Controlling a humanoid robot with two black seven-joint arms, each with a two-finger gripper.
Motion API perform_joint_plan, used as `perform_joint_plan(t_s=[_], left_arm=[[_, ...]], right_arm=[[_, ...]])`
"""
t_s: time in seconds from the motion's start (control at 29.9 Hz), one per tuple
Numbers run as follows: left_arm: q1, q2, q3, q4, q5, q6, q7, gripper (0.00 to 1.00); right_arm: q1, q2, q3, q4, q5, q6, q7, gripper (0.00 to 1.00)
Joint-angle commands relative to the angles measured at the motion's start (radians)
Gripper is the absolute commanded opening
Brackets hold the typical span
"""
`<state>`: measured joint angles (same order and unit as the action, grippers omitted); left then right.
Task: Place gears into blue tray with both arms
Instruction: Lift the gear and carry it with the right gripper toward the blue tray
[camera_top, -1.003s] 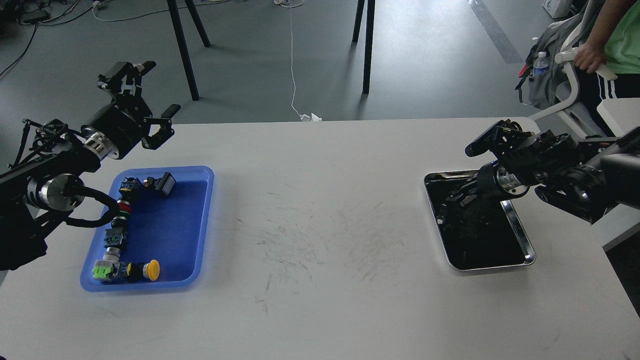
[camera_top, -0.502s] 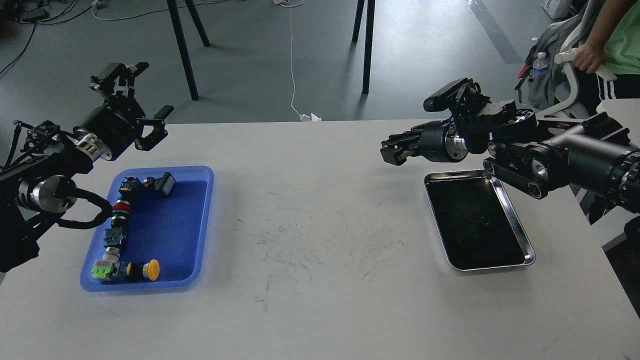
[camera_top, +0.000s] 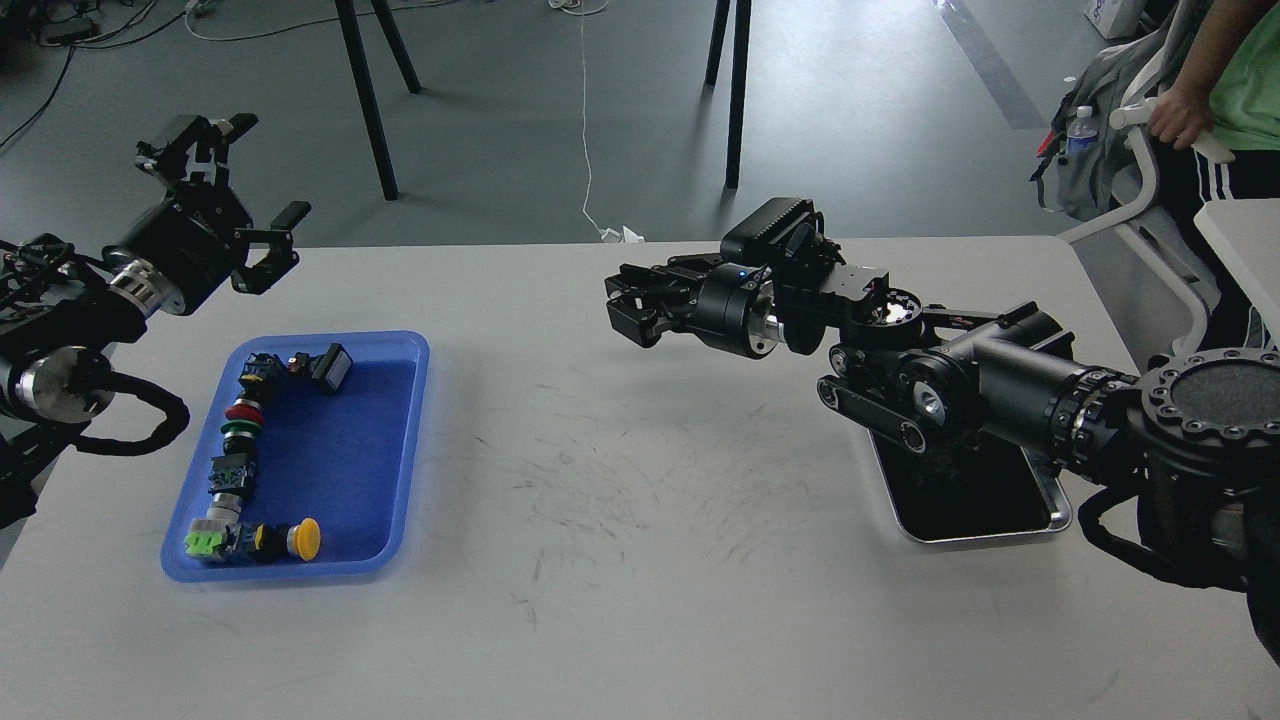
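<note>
The blue tray (camera_top: 345, 470) lies at the table's left. My left gripper (camera_top: 262, 172) hangs open above and behind the tray's far left corner, with nothing between its fingers. My right gripper (camera_top: 622, 303) is over the middle of the table, pointing left toward the tray and still well to its right. Its fingers are drawn together. No gears show anywhere; whether one sits between those fingers is too small and dark to tell.
Several coloured push-button switches (camera_top: 240, 430) line the blue tray's left side and front. A shiny steel tray (camera_top: 975, 505) with a dark bottom sits at the right, half hidden under my right arm. A person (camera_top: 1215, 90) stands beyond the far right corner.
My right gripper rose out of the steel tray and swept left across the table to its middle. My left gripper drew back up and to the left, still open.
</note>
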<state>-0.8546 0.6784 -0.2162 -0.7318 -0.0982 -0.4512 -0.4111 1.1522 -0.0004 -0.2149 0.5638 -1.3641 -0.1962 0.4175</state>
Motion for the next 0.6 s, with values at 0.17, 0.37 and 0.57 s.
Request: perform_joint_plan(t_s=[0.17,0.37,0.57], left_arm=[[0.0,0.023,0.0,-0.001,0.0,0.0,0.0,0.99],[-0.001,0.024,0.0,-0.006,0.0,0.003,0.002,0.99],[-0.001,0.033,0.0,-0.008,0.0,0.003,0.002,0.99]], right_arm=[[-0.02,0.0,-0.012,0.073,-0.02,-0.022,0.05,0.01],[-0.011,0.0,-0.011,0.159,-0.122,-0.037,0.071,0.01],[-0.014,0.0,-0.02,0.229,-0.19,-0.039,0.071,0.01]])
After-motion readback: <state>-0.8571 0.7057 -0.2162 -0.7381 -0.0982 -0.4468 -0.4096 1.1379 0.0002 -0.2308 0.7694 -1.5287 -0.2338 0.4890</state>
